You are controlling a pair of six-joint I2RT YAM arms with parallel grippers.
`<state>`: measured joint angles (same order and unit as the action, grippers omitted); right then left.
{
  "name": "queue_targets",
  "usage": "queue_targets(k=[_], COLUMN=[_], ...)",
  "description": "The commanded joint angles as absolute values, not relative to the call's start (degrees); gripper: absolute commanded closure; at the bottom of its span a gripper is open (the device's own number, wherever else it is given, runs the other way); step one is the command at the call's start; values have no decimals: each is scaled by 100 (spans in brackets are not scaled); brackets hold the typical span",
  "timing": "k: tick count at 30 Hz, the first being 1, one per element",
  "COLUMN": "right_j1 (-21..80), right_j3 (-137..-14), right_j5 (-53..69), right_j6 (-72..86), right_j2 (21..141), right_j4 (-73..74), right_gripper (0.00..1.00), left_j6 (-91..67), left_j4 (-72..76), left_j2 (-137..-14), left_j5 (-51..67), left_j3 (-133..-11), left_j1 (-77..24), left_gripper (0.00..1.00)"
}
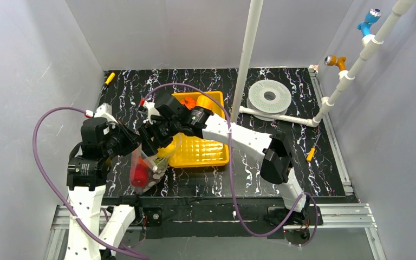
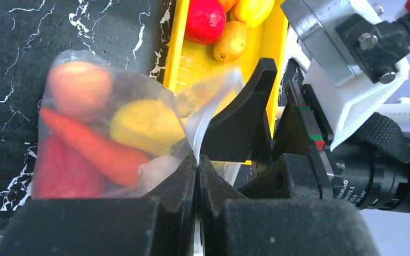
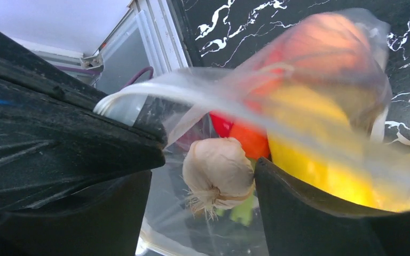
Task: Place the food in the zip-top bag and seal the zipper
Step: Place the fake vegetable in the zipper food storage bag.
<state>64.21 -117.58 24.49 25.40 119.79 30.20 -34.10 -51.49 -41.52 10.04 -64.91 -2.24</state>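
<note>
Zip-top bag [image 2: 101, 128] crinkly, clear | left hand [image 2: 197, 160] pinching its rim | right hand [image 3: 209, 157] spread

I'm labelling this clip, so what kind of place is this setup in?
Probably a lab test cell, not a kitchen: plain grey walls box in a black marbled table, a white pipe frame stands over it, and the food looks like toys.
</note>
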Motion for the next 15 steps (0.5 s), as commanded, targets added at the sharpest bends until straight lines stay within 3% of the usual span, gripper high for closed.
queue_targets(k=[1,5,15], right_j1=[6401,6399,6393], right_j3=[-11956,-11962,-11717], right_j5=[2521,2345,1459], right_j6=[2443,2355,2006], right_j2=[11961,11894,11490], right_j4=[2900,2983,3324], right_gripper=[19,12,13], left_j6=[-3467,-3448,-3358], left_j4=[-5020,-5024,-5070], left_j2=[-4148,-4115,-4065], left_j5=[1221,1179,994], left_j3=[-6734,-6662,-6509], left_j1=[-237,-240,-238], left_gripper=[100,100,100])
